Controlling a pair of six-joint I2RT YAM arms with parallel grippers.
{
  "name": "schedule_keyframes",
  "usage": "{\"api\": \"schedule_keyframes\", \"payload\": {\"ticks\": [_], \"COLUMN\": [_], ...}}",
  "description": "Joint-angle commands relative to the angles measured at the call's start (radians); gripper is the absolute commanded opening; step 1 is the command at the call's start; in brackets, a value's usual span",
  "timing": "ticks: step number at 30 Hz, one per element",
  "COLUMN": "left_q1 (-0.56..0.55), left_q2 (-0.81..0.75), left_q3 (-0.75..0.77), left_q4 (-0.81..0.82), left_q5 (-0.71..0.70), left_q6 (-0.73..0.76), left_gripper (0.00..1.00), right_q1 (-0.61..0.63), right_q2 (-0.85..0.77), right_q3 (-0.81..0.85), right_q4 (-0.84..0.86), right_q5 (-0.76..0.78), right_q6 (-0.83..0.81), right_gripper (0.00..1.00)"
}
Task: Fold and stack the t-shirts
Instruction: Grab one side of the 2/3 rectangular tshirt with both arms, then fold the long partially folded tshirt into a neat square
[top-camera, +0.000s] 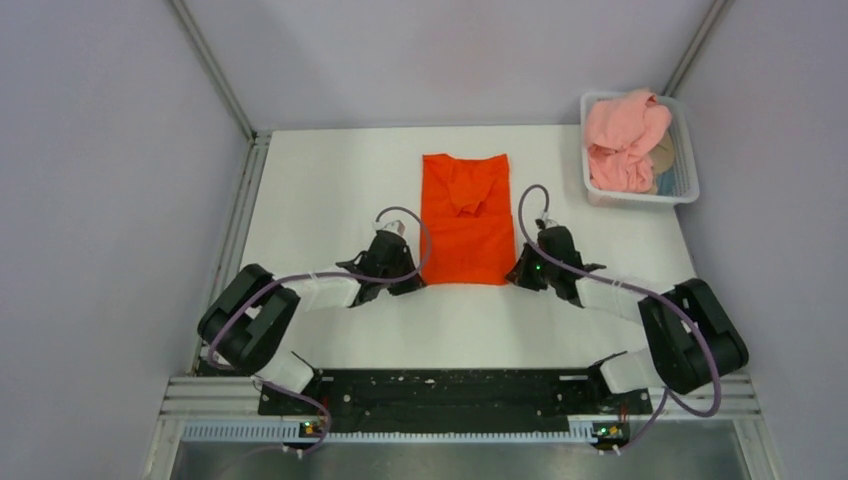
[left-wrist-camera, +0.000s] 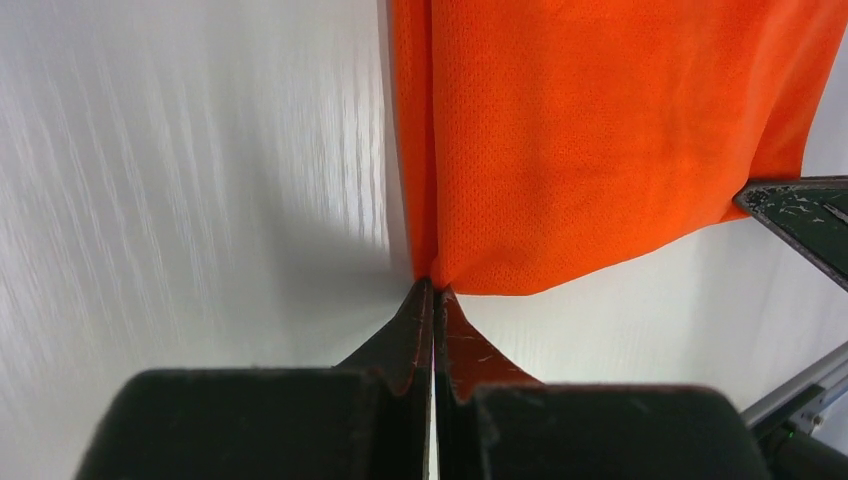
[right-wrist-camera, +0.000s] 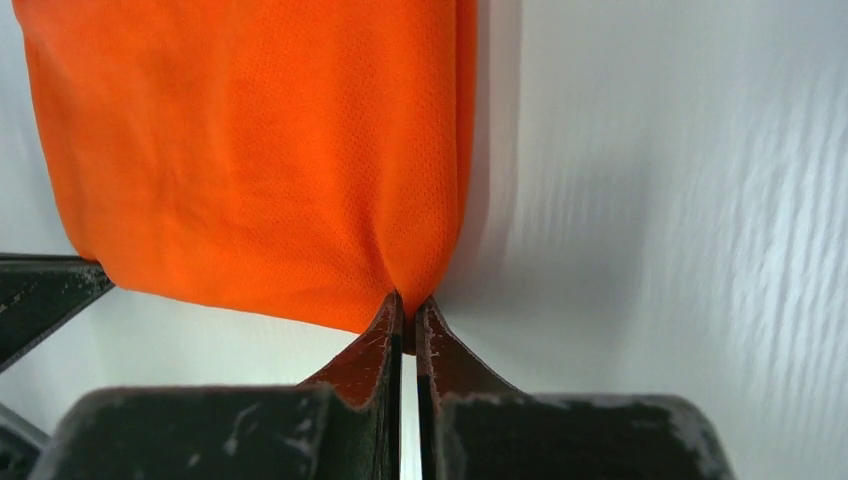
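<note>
I am pinching the orange-red t-shirt (top-camera: 465, 215), which is lying as a long strip at the centre of the table (top-camera: 320, 190), by its two near corners; the left gripper (left-wrist-camera: 433, 292) is pressed together on the left corner, the right gripper (right-wrist-camera: 408, 302) likewise on the right. For the fold, I judge that both corners should be rising together and travelling toward the far hem at equal pace, with the edge taut; uneven lift is risking a skewed crease. The pale pink t-shirt (top-camera: 622, 140) is lying bunched in the basket (top-camera: 689, 160).
</note>
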Motion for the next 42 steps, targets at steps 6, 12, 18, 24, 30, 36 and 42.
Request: {"api": "schedule_keyframes", "payload": {"ticks": [6,12,18,24,30,36,42], "left_q1": [-0.183,-0.304,-0.37,-0.378,-0.376,-0.333,-0.199], "left_q2": [-0.239,-0.424,-0.431,-0.431,-0.455,-0.43,-0.35], "left_q3": [-0.224,-0.294,-0.243,-0.129,-0.016,0.098,0.214], "left_q4": [-0.242,-0.289,-0.255,-0.33,-0.362,-0.309,-0.271], "left_q5": [-0.145,-0.152,-0.174,-0.242,-0.389,-0.49,-0.419], "left_q6": [-0.13,-0.227,-0.183,-0.118,-0.039,0.059,0.153], "left_gripper": [0.0,0.0,0.0,0.0,0.0,0.0,0.0], "right_q1": [0.204,0.278,0.279,0.28,0.277,0.275,0.207], "right_q2": [-0.348,-0.592,-0.76,-0.742,-0.704,-0.626,-0.54], "right_q3": [-0.195,-0.291,-0.243,-0.154,-0.014,0.13,0.209], "right_q4": [-0.328,-0.466,-0.533,-0.562,-0.589,-0.589,-0.475], "right_q5": [0.08,-0.001,0.051,0.118,0.251,0.394,0.406], "right_q6": [0.146,0.239,0.228,0.185,0.127,0.108,0.055], "right_gripper": [0.0,0.0,0.0,0.0,0.0,0.0,0.0]}}
